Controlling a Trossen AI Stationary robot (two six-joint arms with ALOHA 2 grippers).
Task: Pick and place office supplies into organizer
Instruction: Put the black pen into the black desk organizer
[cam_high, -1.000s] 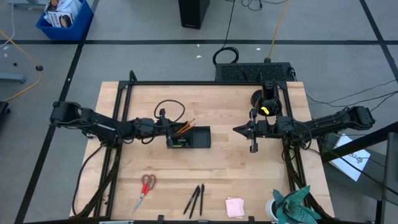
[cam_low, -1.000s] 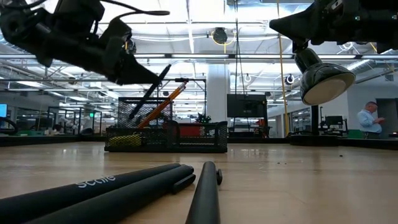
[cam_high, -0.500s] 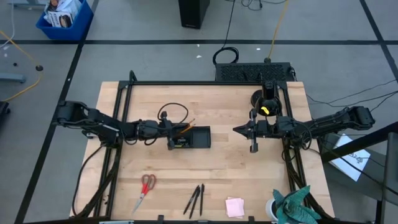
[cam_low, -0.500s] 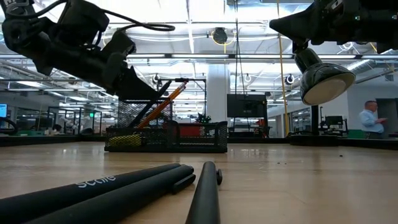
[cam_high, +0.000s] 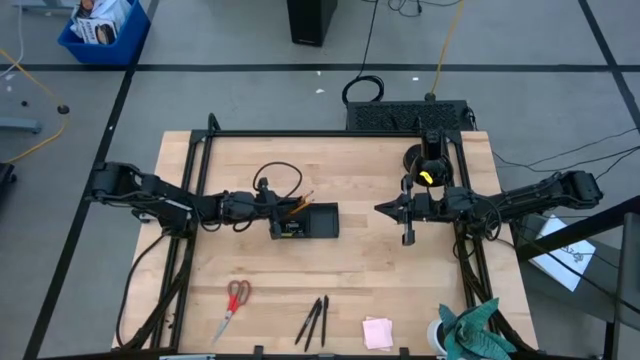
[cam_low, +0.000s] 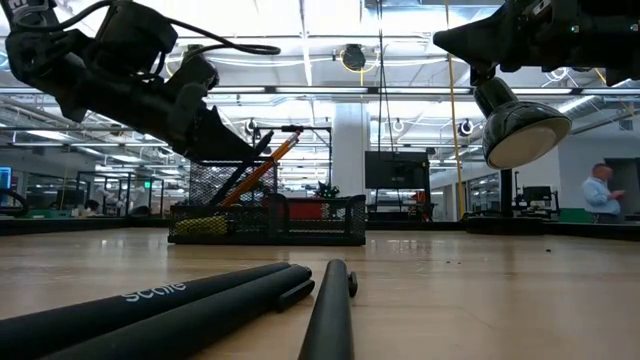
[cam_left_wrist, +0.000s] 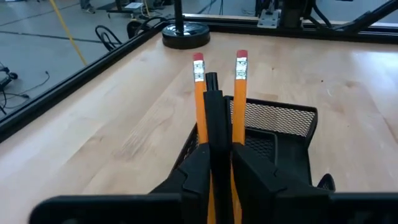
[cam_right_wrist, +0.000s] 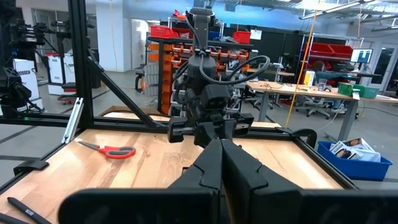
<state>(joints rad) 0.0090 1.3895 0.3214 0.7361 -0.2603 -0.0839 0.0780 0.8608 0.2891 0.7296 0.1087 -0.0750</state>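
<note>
**Left gripper at the organizer with a black pen between its fingers**

I use the organizer (cam_high: 303, 221) as my landmark. It sits near the middle of the wooden table (cam_high: 340, 290). My left gripper (cam_left_wrist: 219, 163) is at its left end, fingers set narrowly with a black pen (cam_left_wrist: 215, 118) between them; I cannot tell if they grip it or have just let go. The pen leans up out of the tray, flanked by two orange pencils (cam_left_wrist: 198, 93) with pink erasers, one on each side.

My right gripper (cam_high: 381, 209) hangs well to the right of the organizer, fingers pressed together, holding nothing.

Toward the table's front edge from the organizer lie the red-handled scissors (cam_high: 232, 304), to the left, three more black pens (cam_high: 314, 320) almost straight ahead, and a pink sticky-note pad (cam_high: 377, 332) further right. A teal-leaved potted plant sits at the front right corner. A round black stand base (cam_high: 417, 157) is behind and right of the organizer.

The organizer is black wire mesh. Beyond the table in the low view is a bright workshop, with a person (cam_low: 600, 192) standing far right.
</note>
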